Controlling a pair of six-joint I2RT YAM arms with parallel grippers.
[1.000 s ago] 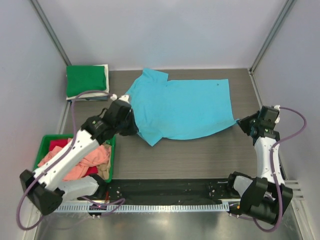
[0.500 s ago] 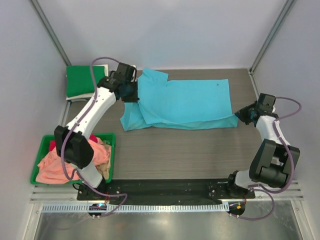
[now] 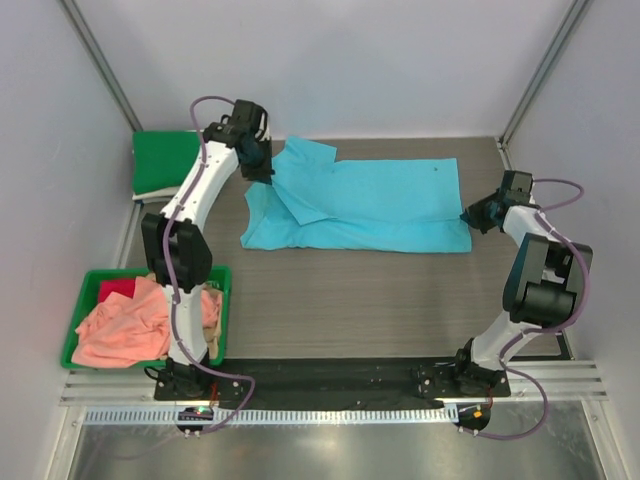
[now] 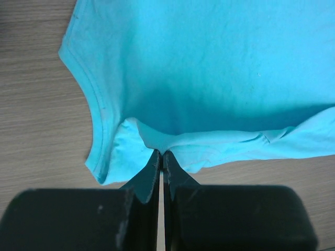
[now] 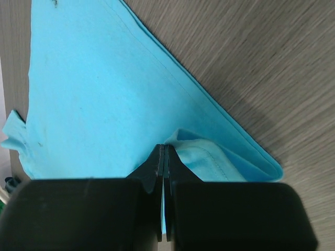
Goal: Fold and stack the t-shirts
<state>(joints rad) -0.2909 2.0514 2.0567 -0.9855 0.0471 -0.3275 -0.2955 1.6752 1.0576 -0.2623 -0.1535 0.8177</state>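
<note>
The sky-blue t-shirt lies on the dark wood table, folded lengthwise, its near part drawn over the middle. My left gripper is at its left end, shut on the shirt's edge beside the sleeve. My right gripper is at the right end, shut on the hem fold. A folded green t-shirt lies at the back left on a cream one. Salmon-pink, red and tan shirts fill the green bin.
The green bin stands at the left near edge. Grey walls close in the back and both sides. Bare dark table stretches in front of the blue shirt. A metal rail runs along the near edge.
Both grippers have carried the shirt's near edge away from me, over the middle. The shirt has gone from spread out to folded lengthwise. The left arm swung from near the bin to the back.
</note>
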